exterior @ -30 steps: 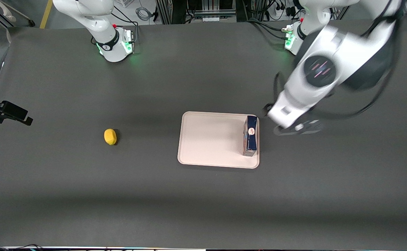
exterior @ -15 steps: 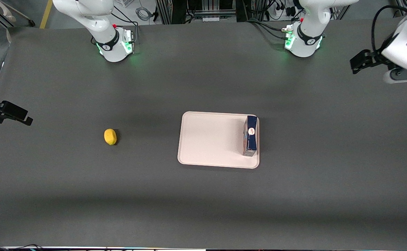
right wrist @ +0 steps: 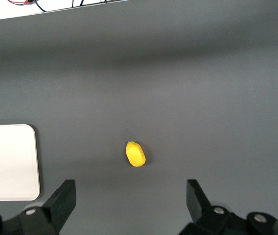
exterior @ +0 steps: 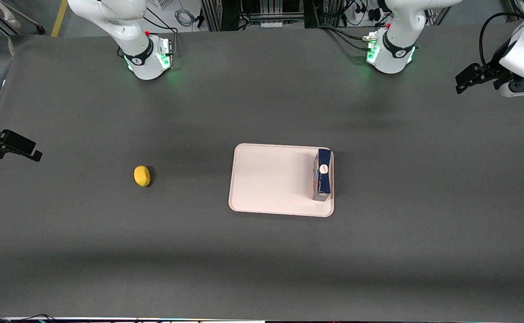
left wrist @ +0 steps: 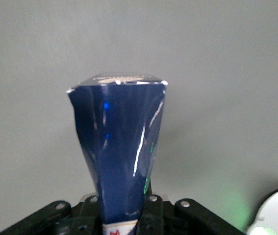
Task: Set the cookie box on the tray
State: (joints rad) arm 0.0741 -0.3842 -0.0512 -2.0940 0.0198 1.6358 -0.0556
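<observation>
While tool (exterior: 462,84) hangs well apart, cookie box (exterior: 323,175) stands on tray (exterior: 266,181).

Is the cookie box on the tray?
Yes: the cookie box stands on the tray; the gripper is far off toward the working arm's end.

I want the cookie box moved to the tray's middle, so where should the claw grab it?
Come from above and pinch the cookie box across its broad faces, mid-length: it stands on a narrow edge on the tray. The claw hovers toward the working arm's end.
</observation>
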